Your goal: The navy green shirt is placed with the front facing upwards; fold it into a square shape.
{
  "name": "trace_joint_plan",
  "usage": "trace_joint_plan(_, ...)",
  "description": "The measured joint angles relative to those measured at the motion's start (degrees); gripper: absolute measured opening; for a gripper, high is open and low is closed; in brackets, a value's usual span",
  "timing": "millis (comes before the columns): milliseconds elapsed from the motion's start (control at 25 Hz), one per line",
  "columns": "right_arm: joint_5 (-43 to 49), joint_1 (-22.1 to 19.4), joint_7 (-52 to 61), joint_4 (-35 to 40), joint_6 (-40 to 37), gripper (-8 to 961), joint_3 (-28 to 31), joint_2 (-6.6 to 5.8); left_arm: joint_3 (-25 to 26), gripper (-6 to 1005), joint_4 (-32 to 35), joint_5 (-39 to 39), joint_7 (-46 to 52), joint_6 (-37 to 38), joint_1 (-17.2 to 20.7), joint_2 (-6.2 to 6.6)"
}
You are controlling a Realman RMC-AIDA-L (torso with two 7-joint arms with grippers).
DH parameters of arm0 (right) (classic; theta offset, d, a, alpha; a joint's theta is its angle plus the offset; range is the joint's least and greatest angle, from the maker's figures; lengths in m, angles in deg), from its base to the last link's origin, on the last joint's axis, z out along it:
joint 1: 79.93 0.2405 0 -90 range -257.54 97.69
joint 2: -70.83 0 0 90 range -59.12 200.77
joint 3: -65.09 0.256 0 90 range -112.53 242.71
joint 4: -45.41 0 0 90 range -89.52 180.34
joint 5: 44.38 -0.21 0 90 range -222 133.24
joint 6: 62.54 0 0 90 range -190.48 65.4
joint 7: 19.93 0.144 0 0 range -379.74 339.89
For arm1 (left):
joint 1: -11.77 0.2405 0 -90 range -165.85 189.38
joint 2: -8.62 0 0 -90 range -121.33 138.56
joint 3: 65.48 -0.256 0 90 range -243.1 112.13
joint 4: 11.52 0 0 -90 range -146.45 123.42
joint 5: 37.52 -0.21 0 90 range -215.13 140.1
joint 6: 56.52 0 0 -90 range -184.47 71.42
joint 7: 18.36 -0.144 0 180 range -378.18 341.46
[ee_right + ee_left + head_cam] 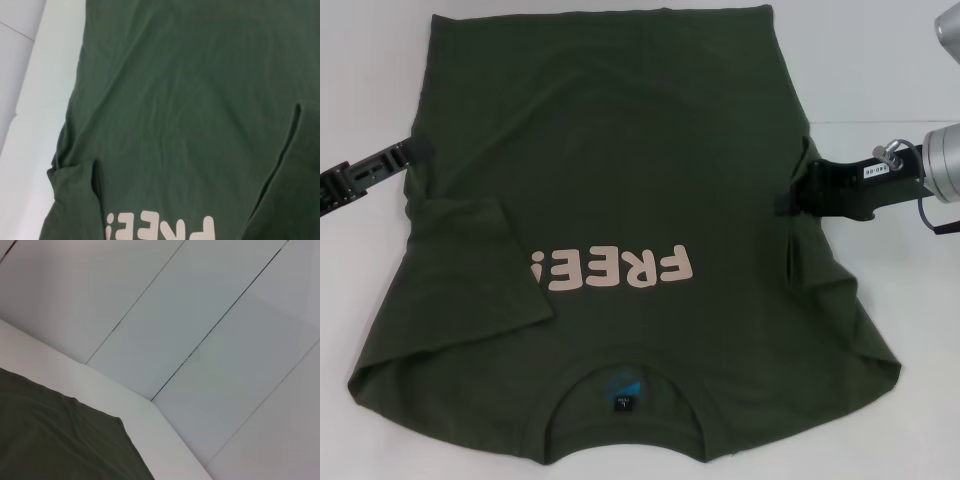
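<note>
My left tool [418, 150] sits at the left edge of the navy green shirt [620, 200], about level with where the sleeve joins the body, its black arm reaching in from the counter's left side. Its tip meets the cloth there, but I cannot tell whether the tool is spread or pinching the fabric (the tip is lost against the dark edge). My right tool [790, 200] mirrors it on the shirt's right edge, the black bracket and silver wrist trailing off toward the counter's right side; here too the tip is buried in a fold of cloth and I cannot tell its state.

Just beside each tool the sleeves are turned inward over the body: the left sleeve [480, 260] lies flat across the chest and just reaches the end of the pale pink lettering [615, 268], which reads "FREE!" upside down from my head camera. The right sleeve [830, 300] is folded in with a raised crease.

The shirt lies front up on the white counter [880, 440], collar and black neck label [621, 400] toward the near edge, hem toward the far edge. The left wrist camera shows only a corner of the hem, the counter's far edge and pale wall panels [210, 315].
</note>
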Motion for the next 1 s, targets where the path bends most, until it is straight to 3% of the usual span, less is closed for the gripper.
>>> trace_joint_plan(800, -1.89, 0.54, -4.1, -0.36, -0.56, 11, -2.43, 1.24, 1.12, 693, -0.78, 0.09, 0.01, 0.1, 0.45, 0.02)
trace_joint_plan(1000, -4.84, 0.17, -6.34, -1.01, -1.79, 162, -2.37, 1.03, 1.21, 691, -0.79, 0.11, 0.07, 0.28, 0.37, 0.13)
